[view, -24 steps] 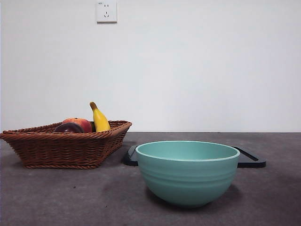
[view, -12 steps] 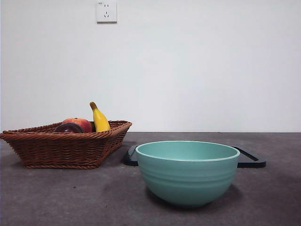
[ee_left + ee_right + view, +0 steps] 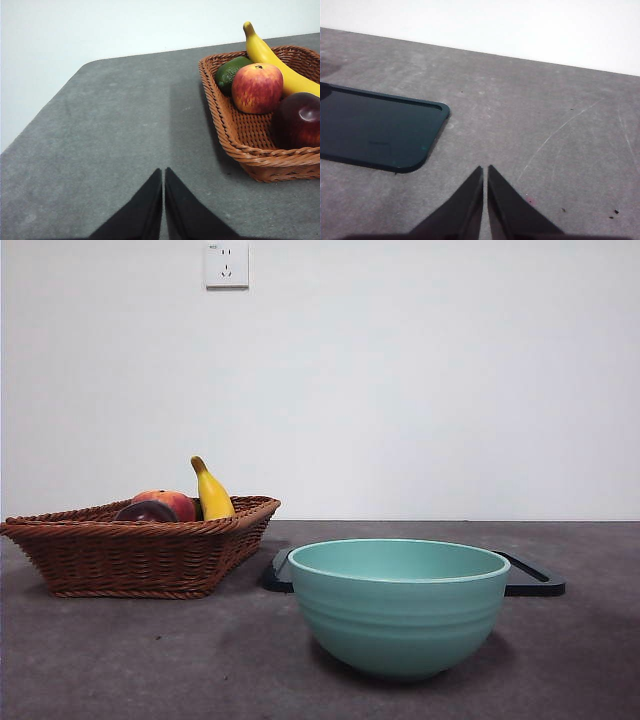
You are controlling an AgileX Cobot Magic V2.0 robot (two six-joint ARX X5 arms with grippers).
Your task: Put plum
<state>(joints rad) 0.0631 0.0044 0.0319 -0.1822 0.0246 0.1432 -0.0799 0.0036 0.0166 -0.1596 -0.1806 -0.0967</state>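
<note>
The dark maroon plum (image 3: 298,121) lies in a wicker basket (image 3: 235,145); in the front view the plum (image 3: 146,511) peeks over the basket rim (image 3: 130,550) at the left. A teal bowl (image 3: 400,605) stands on the table in front. My left gripper (image 3: 163,173) is shut and empty above bare table, apart from the basket. My right gripper (image 3: 485,170) is shut and empty over the table beside a dark tray (image 3: 375,127). Neither gripper shows in the front view.
The basket also holds a red-orange fruit (image 3: 257,87), a yellow banana (image 3: 275,60) and a green fruit (image 3: 231,71). The dark flat tray (image 3: 530,578) lies behind the bowl. A white wall stands behind the table.
</note>
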